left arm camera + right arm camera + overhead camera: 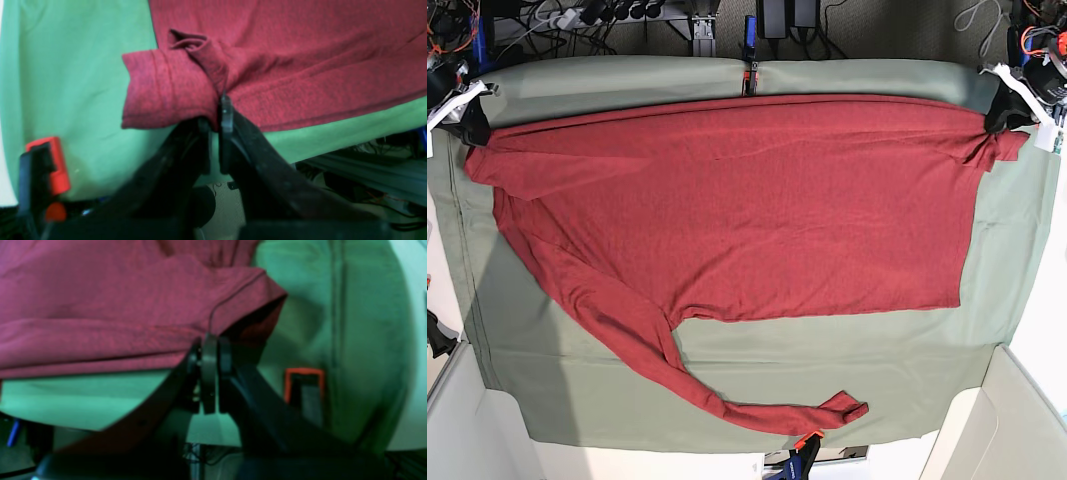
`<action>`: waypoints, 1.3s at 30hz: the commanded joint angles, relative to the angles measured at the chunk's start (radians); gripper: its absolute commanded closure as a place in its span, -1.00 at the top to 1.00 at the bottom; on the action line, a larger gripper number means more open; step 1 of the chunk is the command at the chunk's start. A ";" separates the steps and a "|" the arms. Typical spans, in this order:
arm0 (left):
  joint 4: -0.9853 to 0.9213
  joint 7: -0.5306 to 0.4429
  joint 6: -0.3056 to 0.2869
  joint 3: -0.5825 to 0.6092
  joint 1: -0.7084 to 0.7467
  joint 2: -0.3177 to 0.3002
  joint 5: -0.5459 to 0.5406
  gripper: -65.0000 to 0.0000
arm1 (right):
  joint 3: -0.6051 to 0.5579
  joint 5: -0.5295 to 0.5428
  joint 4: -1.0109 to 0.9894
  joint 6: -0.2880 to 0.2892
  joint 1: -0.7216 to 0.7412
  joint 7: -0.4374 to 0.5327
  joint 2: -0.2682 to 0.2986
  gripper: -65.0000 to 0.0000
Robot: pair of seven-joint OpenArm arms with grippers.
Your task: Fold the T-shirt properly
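The dark red T-shirt lies spread wide across the pale green table cloth, with its far edge pulled taut between both grippers. One long sleeve trails toward the front edge. At the far right corner, my left gripper is shut on the T-shirt; in the left wrist view its fingertips pinch bunched fabric beside a cuff. My right gripper is at the far left corner. In the right wrist view this gripper is shut on a lifted fold of the T-shirt.
An orange-tipped clamp holds the cloth at the back middle and another clamp at the front edge. More clamps show in the wrist views. Cables lie behind the table. White panels stand at the front corners.
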 commanded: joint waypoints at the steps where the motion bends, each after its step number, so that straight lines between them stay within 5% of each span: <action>1: 0.003 -0.026 -0.009 0.007 0.000 -0.019 0.007 -1.00 | 0.011 -0.002 0.009 -0.004 -0.002 0.032 0.016 -1.00; 11: -0.104 -0.085 -0.009 0.127 -0.102 -0.019 0.092 -0.98 | 0.011 -0.020 -0.055 -0.003 0.017 0.062 0.016 -1.00; 14: -0.112 -0.084 -0.009 0.127 -0.101 -0.019 0.092 -0.73 | 0.011 -0.020 -0.071 -0.003 0.019 0.071 0.016 -1.00; 18: -0.112 -0.089 -0.009 0.127 -0.099 -0.019 0.114 -0.39 | 0.011 -0.025 -0.084 -0.003 0.044 0.070 0.016 -0.32; 20: -0.112 -0.088 -0.009 0.127 -0.099 -0.019 0.114 -0.21 | 0.011 -0.028 -0.084 -0.004 0.048 0.071 0.017 -0.20; 25: -0.111 -0.081 0.027 0.124 -0.100 -0.019 0.107 -0.10 | 0.011 -0.028 -0.083 -0.006 0.050 0.071 0.017 -0.20; 39: -0.100 -0.035 -0.009 0.002 -0.099 -0.053 -0.097 -0.06 | 0.037 -0.027 -0.047 -0.006 0.143 0.074 0.019 -0.20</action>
